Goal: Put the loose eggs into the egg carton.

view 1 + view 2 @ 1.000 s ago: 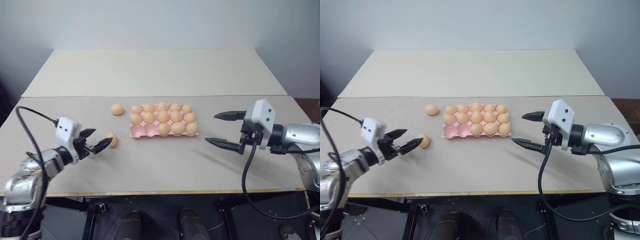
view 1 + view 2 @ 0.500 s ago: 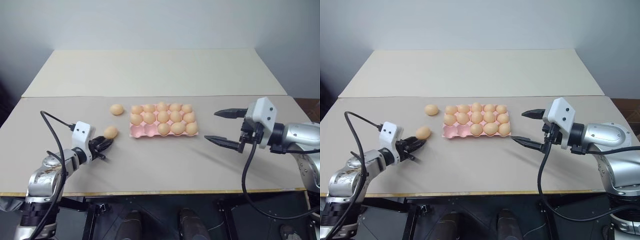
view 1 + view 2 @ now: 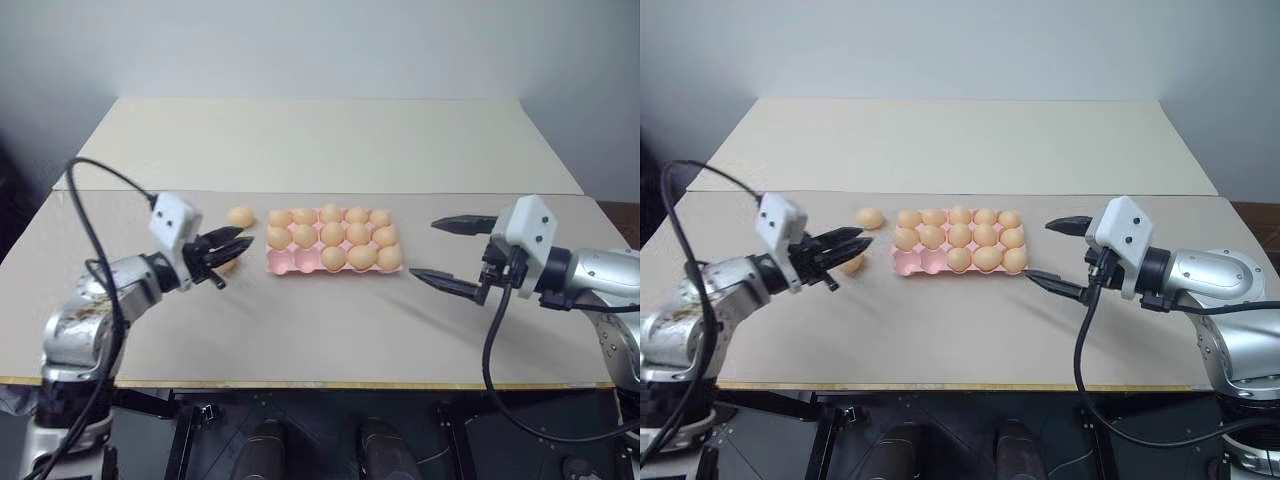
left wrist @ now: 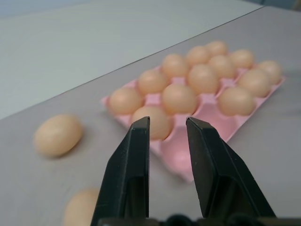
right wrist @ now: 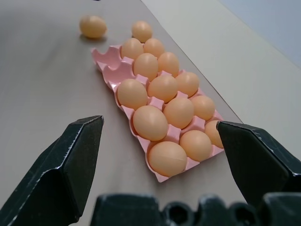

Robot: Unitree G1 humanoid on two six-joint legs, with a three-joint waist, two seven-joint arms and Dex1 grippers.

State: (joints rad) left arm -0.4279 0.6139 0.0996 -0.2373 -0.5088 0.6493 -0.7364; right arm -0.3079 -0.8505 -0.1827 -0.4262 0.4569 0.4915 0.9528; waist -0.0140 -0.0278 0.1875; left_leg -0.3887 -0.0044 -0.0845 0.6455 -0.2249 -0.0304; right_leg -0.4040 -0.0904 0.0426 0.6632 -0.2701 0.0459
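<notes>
Since a second ago the left hand (image 3: 241, 239) has risen and swung right toward the tray, shutting empty on the way.

Eye views: the closed left hand hovers over one small pale orange loose egg (image 3: 228, 263) lying on the beige worktop (image 3: 320, 320). The second loose egg (image 3: 239, 216) lies just beside the back left corner of the flat pink moulded egg tray (image 3: 290, 262). The tray's two front left cups are empty. The right hand (image 3: 422, 248) is wide open, right of the tray.

Left wrist view: the black fingers (image 4: 136, 155) are nearly together with nothing between them, and both loose eggs are on the worktop.

Right wrist view: the fingers are spread wide, holding nothing.
</notes>
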